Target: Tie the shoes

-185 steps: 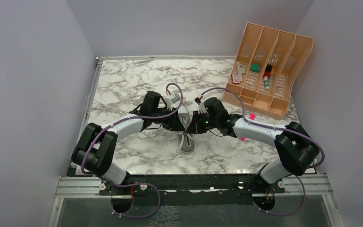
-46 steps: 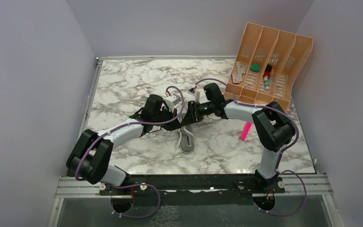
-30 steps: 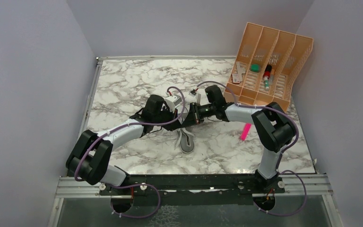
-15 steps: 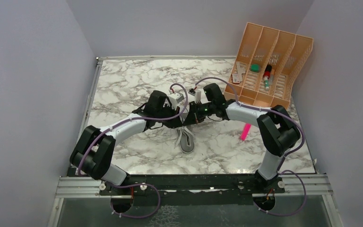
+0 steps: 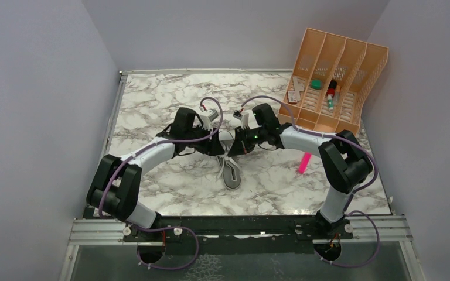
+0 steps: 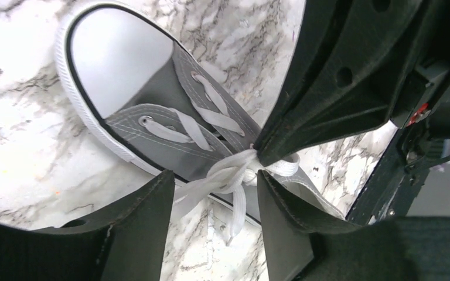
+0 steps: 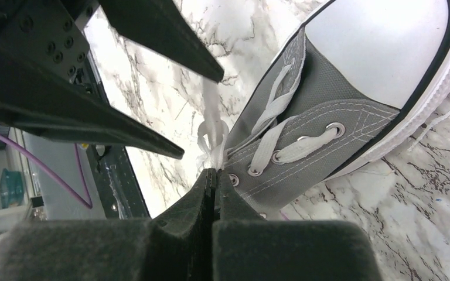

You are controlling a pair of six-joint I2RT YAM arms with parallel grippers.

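We are mid-knot. Our right gripper (image 7: 214,175) pinches the laces (image 6: 228,175), fingers together at the bunch over the eyelets. The left gripper (image 6: 214,196) hangs with fingers apart around the loose ends. Next, we judge, it must take an end and pull outward. The shoe (image 6: 170,111), grey canvas with a white toe cap, lies on the table (image 5: 170,99) between our arms.

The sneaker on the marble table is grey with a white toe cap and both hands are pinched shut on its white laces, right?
Not both. In the left wrist view the left hand is open, fingers either side of the white laces; only the right hand is pinched shut on them. The rest holds: grey sneaker, white toe cap, marble table.
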